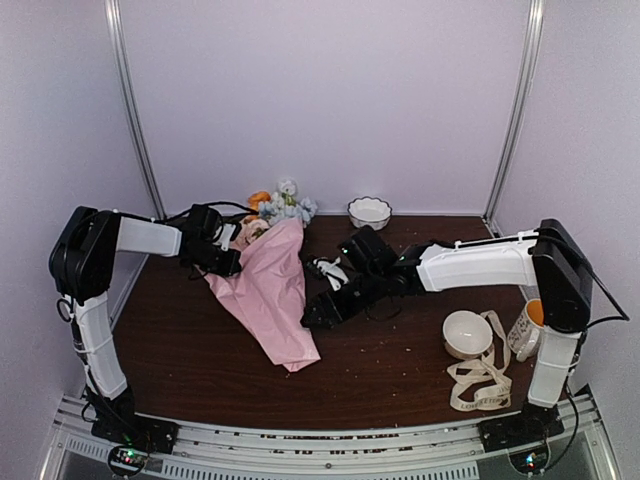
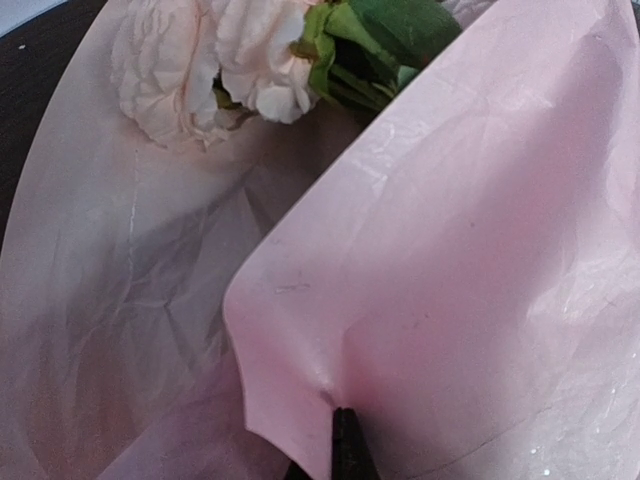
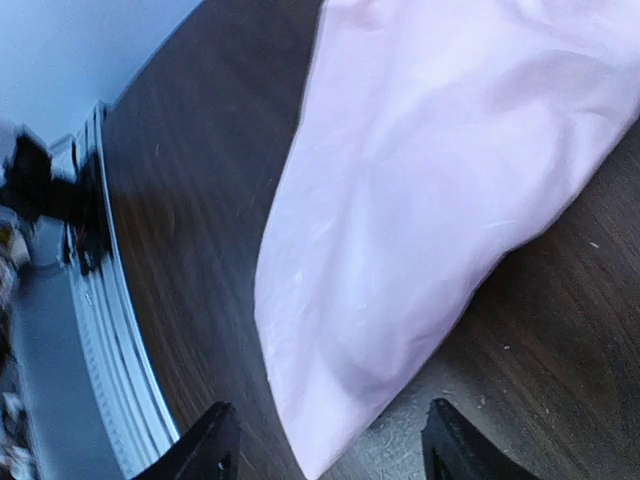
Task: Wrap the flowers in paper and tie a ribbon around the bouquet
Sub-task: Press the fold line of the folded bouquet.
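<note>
Left gripper (image 2: 345,450): one dark fingertip shows at the bottom of its wrist view, closed tight on a folded edge of the pink paper (image 2: 450,250). The sheet puckers right at the pinch.
- Ahead of that gripper, past the fold, the flowers (image 2: 210,60) lie inside the wrap: pale blooms and green leaves showing.
- Right gripper (image 3: 330,445): fingers (image 3: 215,440) stand well apart and hold nothing. The pointed lower end of the paper (image 3: 420,180) lies on the dark table (image 3: 200,200) between and just ahead of them. Contact with either finger: cannot tell.
- Overhead: the paper forms a loose cone, with the left gripper (image 1: 225,262) at its upper end and the right gripper (image 1: 318,315) beside its lower half. Flower heads (image 1: 283,205) stick out beyond the left gripper.
- Ribbon (image 1: 480,385): untied, in loose loops on the table, well apart from the right gripper, back by that arm's base, beside a white bowl (image 1: 467,333).
- Second bowl (image 1: 369,211): beyond the right gripper, near the back wall.
</note>
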Robot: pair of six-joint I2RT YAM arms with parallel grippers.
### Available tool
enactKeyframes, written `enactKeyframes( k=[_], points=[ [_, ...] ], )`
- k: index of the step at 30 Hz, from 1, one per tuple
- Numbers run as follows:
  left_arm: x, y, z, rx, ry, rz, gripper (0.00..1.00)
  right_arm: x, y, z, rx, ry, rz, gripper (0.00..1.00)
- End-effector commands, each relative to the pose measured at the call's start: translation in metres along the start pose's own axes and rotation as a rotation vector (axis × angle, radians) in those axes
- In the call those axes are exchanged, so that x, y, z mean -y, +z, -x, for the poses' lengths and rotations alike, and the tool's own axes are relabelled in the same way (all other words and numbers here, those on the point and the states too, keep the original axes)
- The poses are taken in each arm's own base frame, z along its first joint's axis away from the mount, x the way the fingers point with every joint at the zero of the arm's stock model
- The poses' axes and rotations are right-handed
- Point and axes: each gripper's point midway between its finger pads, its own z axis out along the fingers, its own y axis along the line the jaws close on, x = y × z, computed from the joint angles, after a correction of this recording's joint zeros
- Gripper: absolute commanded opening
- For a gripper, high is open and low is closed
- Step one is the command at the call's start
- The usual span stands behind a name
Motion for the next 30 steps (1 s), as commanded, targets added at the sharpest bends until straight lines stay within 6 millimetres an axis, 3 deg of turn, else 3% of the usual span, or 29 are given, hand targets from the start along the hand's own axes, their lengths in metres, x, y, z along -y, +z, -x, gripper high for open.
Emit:
enactKeyframes(
  k=[1,3,5,6,10,12,18,20,22,30],
  points=[
    [-0.014,0.004,-0.015,-0.029,-0.005,0.033,0.00,0.026,-0.002,0.014,0.087,0.260,0.044,0.71],
    [-0.014,0.003,-0.015,-0.026,-0.007,0.033,0.00,0.028,0.006,0.015,0.067,0.264,0.044,0.77],
    [-0.014,0.003,-0.016,-0.024,-0.007,0.034,0.00,0.026,0.018,0.016,0.042,0.278,0.080,0.93],
    [-0.014,0.003,-0.016,-0.025,-0.007,0.034,0.00,0.027,0.024,0.017,0.033,0.287,0.088,0.96],
    [-0.013,0.003,-0.017,-0.025,-0.010,0.030,0.00,0.030,0.040,0.020,0.036,0.313,0.113,0.93],
    [-0.013,0.003,-0.018,-0.027,-0.011,0.029,0.00,0.032,0.048,0.023,0.031,0.331,0.125,0.82],
    [-0.013,0.002,-0.017,-0.029,-0.007,0.035,0.00,0.029,0.056,0.014,0.000,0.375,0.172,0.18],
    [-0.013,0.001,-0.017,-0.033,-0.005,0.039,0.00,0.031,0.053,0.006,-0.012,0.373,0.164,0.08],
    [-0.013,0.001,-0.018,-0.044,0.005,0.047,0.00,0.031,0.052,-0.007,-0.047,0.360,0.155,0.00],
    [-0.001,0.000,-0.019,-0.040,0.022,0.034,0.00,0.029,0.047,-0.047,-0.118,0.379,0.156,0.00]
  ],
)
